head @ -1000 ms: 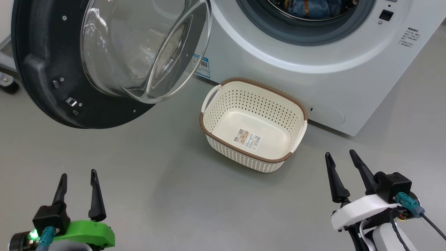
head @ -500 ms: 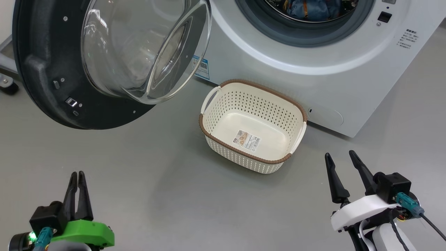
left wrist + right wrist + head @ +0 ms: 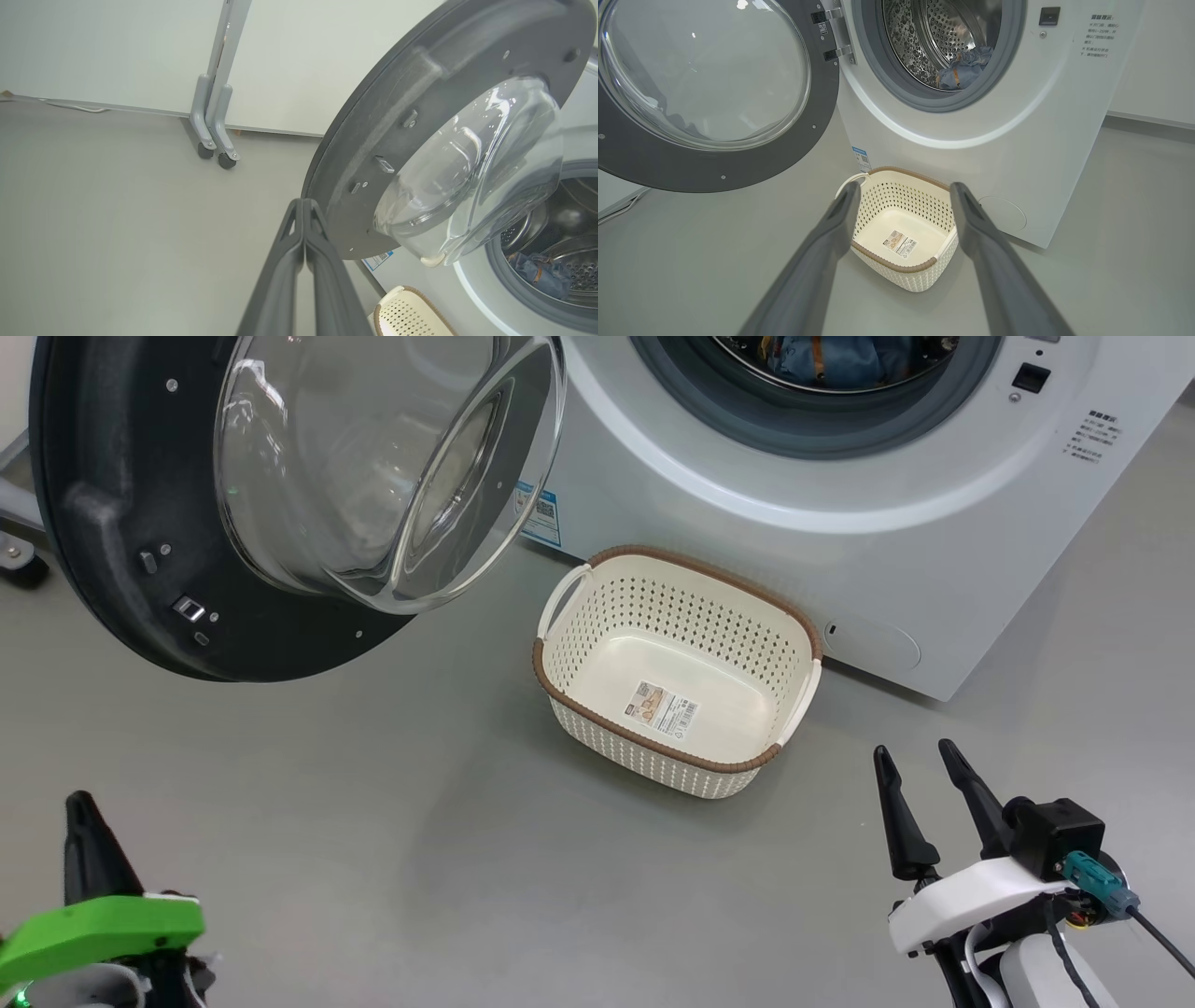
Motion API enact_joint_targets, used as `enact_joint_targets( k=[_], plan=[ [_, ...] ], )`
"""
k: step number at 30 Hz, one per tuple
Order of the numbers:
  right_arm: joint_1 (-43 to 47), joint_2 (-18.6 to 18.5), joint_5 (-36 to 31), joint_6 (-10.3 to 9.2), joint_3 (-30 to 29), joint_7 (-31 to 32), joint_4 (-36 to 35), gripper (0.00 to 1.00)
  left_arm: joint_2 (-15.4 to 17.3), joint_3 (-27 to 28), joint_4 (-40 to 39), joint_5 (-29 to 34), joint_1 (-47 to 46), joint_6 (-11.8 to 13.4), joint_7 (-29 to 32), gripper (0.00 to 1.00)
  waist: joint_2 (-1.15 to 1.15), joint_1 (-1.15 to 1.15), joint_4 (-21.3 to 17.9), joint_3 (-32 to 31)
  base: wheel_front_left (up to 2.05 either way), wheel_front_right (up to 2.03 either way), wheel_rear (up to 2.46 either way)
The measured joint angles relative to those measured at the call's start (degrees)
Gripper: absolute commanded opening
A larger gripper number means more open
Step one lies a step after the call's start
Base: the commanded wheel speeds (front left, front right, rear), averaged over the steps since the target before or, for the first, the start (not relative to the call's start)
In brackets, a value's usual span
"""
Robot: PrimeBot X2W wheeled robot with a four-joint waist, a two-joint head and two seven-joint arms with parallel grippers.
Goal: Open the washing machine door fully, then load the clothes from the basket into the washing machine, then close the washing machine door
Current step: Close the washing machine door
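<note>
Left pincer (image 3: 304, 203) now together, swung left; washing machine door (image 3: 420, 70) ahead, untouched; right pincer (image 3: 910, 749) apart.

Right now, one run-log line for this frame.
washing machine door: open | clothes: in drum | basket: empty, on floor | left gripper: shut, empty | right gripper: open, empty | pending: close door

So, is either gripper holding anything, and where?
Nothing is held. The left gripper is shut on nothing; the right gripper is open and empty.
</note>
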Motion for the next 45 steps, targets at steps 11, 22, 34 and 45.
enact_joint_targets(
  k=[11,22,34,45],
  plan=[
    [-0.06,0.03,0.52,0.0,0.1,0.0,0.01,1.0,-0.34,5.3,2.79,-31.73,-5.73,-3.61,-0.31,0.0,0.0,0.0,-0.45,0.62,0.0,0.0,0.0],
    [-1.35,-0.23,0.52,0.0,0.97,0.0,-0.01,1.0,-0.77,9.2,3.25,-38.95,-10.83,-4.76,2.21,0.0,0.0,0.0,-1.54,1.89,0.0,0.0,0.0],
    [-2.86,-1.32,0.51,0.0,1.62,0.0,0.03,1.0,6.97,14.02,3.53,-43.81,-18.1,-5.16,7.49,0.0,0.0,0.0,-3.59,4.23,0.0,0.0,0.0],
    [-3.83,-2.22,0.49,0.0,1.13,0.0,-0.01,1.0,13.26,18.85,7.16,-50.23,-22.77,-2.35,12.4,0.0,0.0,0.0,-5.16,6.28,0.0,0.0,0.0]
  ],
)
